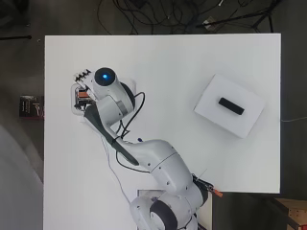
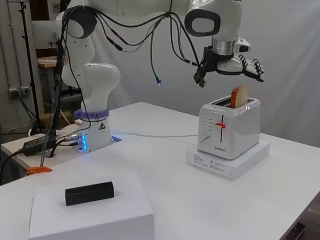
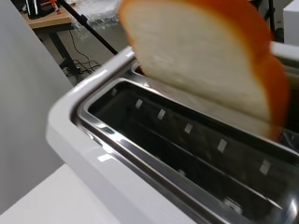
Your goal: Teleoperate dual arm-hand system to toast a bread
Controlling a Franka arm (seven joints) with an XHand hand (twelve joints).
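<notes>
A white toaster [image 2: 230,131] stands on a flat white base [image 2: 227,161] at the table's left side in the overhead view, mostly hidden there under the arm [image 1: 76,98]. A slice of bread [image 2: 238,96] with an orange crust stands upright in one slot, its upper half sticking out. In the wrist view the bread [image 3: 205,56] fills one slot while the slot beside it [image 3: 187,140] is bare. My hand [image 2: 248,67] hovers just above the toaster and bread with its fingers [image 1: 82,75] stretched out, holding nothing. The toaster's lever [image 2: 220,126] is at mid height.
A white box [image 1: 211,103] with a black block [image 1: 231,106] on top lies at the table's right; in the side view the box [image 2: 90,215] and block [image 2: 89,193] are in the foreground. An orange-handled tool [image 2: 37,170] lies near the arm's base.
</notes>
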